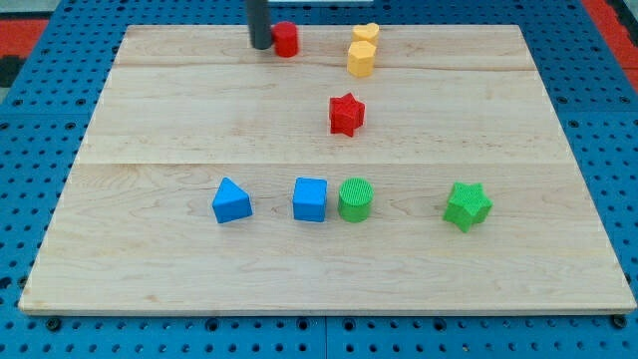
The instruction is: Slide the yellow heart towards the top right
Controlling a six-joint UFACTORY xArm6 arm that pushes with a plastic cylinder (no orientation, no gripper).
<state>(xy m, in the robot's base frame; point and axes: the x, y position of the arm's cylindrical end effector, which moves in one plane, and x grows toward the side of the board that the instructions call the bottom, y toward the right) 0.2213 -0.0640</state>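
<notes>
The yellow heart (366,34) is sitting at the view's top edge of the wooden board (179,120), a little right of the middle, and it is touching or almost touching a yellow hexagonal block (361,59) lying just below it. Below that pair, apart from them, a red star (346,114) is standing by itself.

My tip (260,45) is resting well to the view's left of the heart, pressing against or sitting right beside a red cylinder (286,39); I cannot tell whether they are truly in contact. There is no claw on this arm, only the rod, so there is nothing to be apart or together.

Further down, a row is lying across the board: a blue triangular block (231,200), a blue cube (310,198) close to a green cylinder (355,199), and a green star (467,205) off to the view's right. These are well clear of the work.

Judging from this, the approach is not yet made, and several things are threatening it. The red cylinder is standing between my tip and the heart, so a straight run rightward would be shoving the cylinder into the heart. The heart is already lying close to the board's top edge, so any upward push risks sending it off the wood. Coming from below-left, my tip would likely be catching the yellow hexagonal block and dragging both yellow pieces together.
</notes>
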